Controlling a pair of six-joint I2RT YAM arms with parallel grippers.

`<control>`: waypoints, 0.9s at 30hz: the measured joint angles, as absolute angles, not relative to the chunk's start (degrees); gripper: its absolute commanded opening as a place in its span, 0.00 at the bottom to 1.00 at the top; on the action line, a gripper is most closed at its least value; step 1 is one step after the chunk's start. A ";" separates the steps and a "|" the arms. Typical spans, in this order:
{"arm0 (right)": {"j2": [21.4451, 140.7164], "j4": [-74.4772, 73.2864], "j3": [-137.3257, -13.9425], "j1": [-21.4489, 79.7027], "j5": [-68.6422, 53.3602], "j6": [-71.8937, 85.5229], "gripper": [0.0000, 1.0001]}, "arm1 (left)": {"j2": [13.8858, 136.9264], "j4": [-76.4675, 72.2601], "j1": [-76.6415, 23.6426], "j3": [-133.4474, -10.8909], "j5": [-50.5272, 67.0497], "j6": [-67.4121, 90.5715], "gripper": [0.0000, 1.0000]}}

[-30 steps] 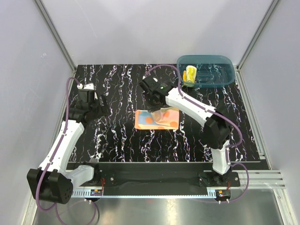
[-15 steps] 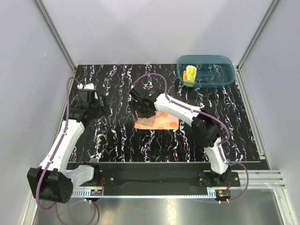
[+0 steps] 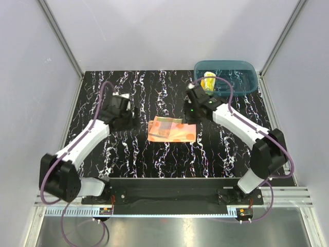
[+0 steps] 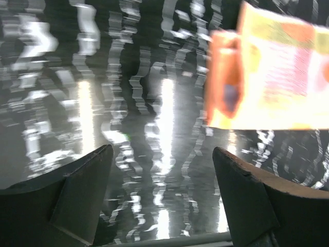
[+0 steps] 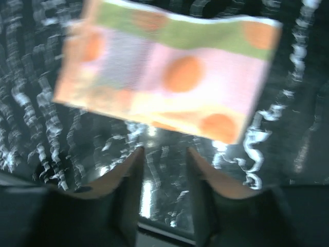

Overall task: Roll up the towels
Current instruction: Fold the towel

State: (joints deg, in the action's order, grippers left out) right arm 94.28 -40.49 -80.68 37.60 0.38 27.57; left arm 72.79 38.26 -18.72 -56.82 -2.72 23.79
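Yellow towel [image 3: 208, 81] appears only in top view.

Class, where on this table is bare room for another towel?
Free: the strip between the orange towel and the table's near edge, and the far-left corner behind the left gripper. Crowded: the centre, where the right gripper hovers, and by the tub.

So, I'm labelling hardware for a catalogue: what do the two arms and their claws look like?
Both the left arm and right arm have white shell links joined by bulky black joints, each trailed by a looping purple cable. The left claw and right claw carry two plain dark, wedge-shaped fingers, no visible markings.
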 measured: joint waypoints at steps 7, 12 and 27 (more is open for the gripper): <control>95.96 -36.53 -68.93 29.71 -3.92 28.29 0.29 | 85.91 34.37 -27.88 -65.91 -1.37 28.27 0.80; 101.38 -32.18 -65.95 28.29 -7.22 28.32 0.26 | 94.28 29.93 -30.39 -71.77 0.80 30.13 0.79; 100.25 -29.28 -59.09 25.76 -8.82 28.75 0.28 | 106.72 22.17 -30.59 -68.03 1.26 32.45 0.61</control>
State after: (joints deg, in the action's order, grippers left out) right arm 100.25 -29.28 -59.09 25.76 -8.82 28.75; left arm 106.72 22.17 -30.59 -68.03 1.26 32.45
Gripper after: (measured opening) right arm 0.273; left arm 0.667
